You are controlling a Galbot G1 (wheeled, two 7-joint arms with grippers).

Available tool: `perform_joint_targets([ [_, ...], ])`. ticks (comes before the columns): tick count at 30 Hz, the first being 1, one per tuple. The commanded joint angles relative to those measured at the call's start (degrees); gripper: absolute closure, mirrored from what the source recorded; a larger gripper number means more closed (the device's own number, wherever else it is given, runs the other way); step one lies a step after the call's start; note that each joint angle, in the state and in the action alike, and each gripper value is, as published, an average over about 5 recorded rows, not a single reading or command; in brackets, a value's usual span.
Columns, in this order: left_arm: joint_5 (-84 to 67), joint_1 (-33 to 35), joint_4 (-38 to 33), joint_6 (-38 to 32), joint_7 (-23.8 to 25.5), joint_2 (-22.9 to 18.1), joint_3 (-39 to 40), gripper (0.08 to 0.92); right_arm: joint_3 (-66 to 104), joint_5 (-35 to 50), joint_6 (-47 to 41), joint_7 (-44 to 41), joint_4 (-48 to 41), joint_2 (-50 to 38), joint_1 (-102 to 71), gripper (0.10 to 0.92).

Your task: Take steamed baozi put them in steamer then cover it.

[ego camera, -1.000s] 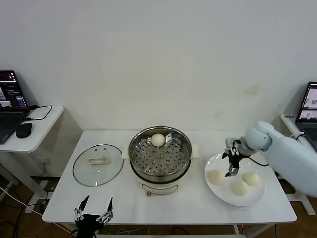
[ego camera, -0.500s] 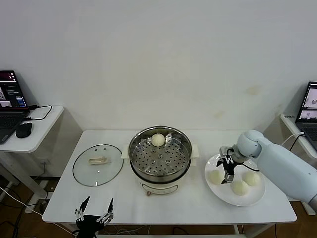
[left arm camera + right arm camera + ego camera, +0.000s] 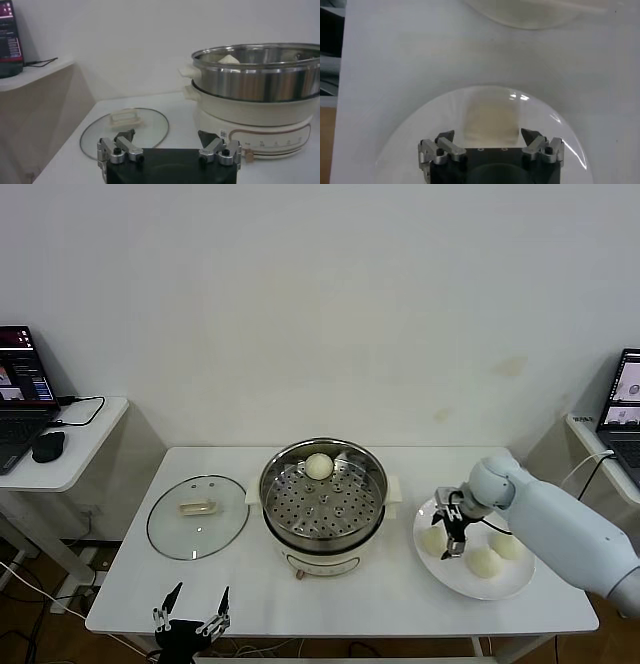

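The steamer (image 3: 323,502) stands mid-table with one baozi (image 3: 319,466) on its perforated tray at the far side. Three more baozi lie on a white plate (image 3: 505,586) to its right: one nearest the steamer (image 3: 433,540), one at the front (image 3: 485,562), one at the right (image 3: 509,545). My right gripper (image 3: 451,530) is open, low over the plate, its fingers either side of the nearest baozi (image 3: 490,122). The glass cover (image 3: 197,516) lies flat left of the steamer. My left gripper (image 3: 189,616) is open and parked at the table's front edge; the left wrist view shows the cover (image 3: 125,129) and steamer (image 3: 255,82).
A side table (image 3: 60,449) at the far left holds a laptop (image 3: 22,384) and a mouse (image 3: 48,446). Another laptop (image 3: 622,399) stands at the far right. The table's front edge runs just behind my left gripper.
My right gripper has moved left and down over the plate, from above its rim to around the baozi nearest the steamer. The left arm has not moved.
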Motion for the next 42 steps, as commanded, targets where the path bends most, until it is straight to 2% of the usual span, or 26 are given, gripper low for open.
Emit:
perform_joint_targets([
  [1,-0.1,0.0,0.2,-0.1,0.0,0.0,0.0,0.177,0.0,-0.5,0.2,0.5,-0.3,0.4,-0.1,0.203],
  [9,-0.3,-0.7,0.3,0.0,0.1,-0.2,-0.2,0.177,-0.2,-0.3,-0.4,-0.2,0.0,-0.1,-0.1,0.206],
  [11,-0.3,-0.7,0.4,0.0,0.1,-0.1,-0.2,0.177,-0.1,-0.2,-0.5,-0.1,-0.1,-0.1,-0.1,0.224],
  [17,-0.6,-0.9,0.8,0.0,0.1,-0.5,-0.4,0.177,-0.4,0.3,-0.9,0.0,-0.3,-0.3,0.3,0.350],
  [24,-0.9,-1.9,1.1,0.1,0.2,-0.4,-0.2,0.177,-2.0,2.2,-1.6,-0.8,1.2,-2.9,3.0,0.396],
  [34,-1.9,-4.3,1.6,0.8,0.1,-0.4,0.5,0.177,-15.6,14.1,-3.9,-4.1,5.9,-9.5,27.2,0.397],
  [42,-2.4,-5.3,0.6,2.1,-0.1,-0.1,0.0,0.177,-29.0,24.9,-7.2,-7.5,6.0,-3.4,48.5,0.397],
])
